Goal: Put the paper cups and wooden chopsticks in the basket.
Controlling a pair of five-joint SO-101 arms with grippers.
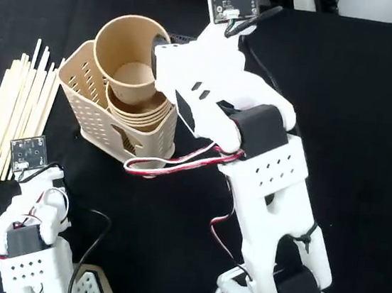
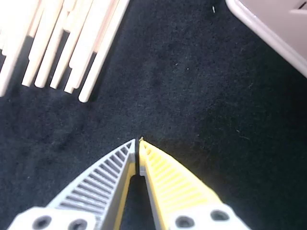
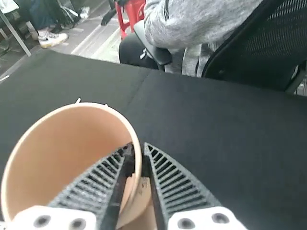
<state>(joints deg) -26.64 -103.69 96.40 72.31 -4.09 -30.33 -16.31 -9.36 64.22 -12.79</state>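
Observation:
A tan paper cup (image 1: 127, 38) hangs tilted over the beige slotted basket (image 1: 86, 104), above a stack of cups (image 1: 140, 107) nested inside it. My right gripper (image 3: 136, 146) is shut on the cup's rim (image 3: 135, 139), one finger inside and one outside. Wooden chopsticks (image 1: 14, 110) lie in a loose bundle on the black table left of the basket. My left gripper (image 2: 138, 141) is shut and holds nothing, low over the cloth just short of the chopstick ends (image 2: 72, 43), with a basket corner (image 2: 273, 24) off to one side.
The black cloth (image 1: 359, 102) stretches bare to the right of the arms. The right arm's red and white cables (image 1: 172, 161) loop against the basket's front. A seated person in grey (image 3: 201, 24) is behind the table's far edge.

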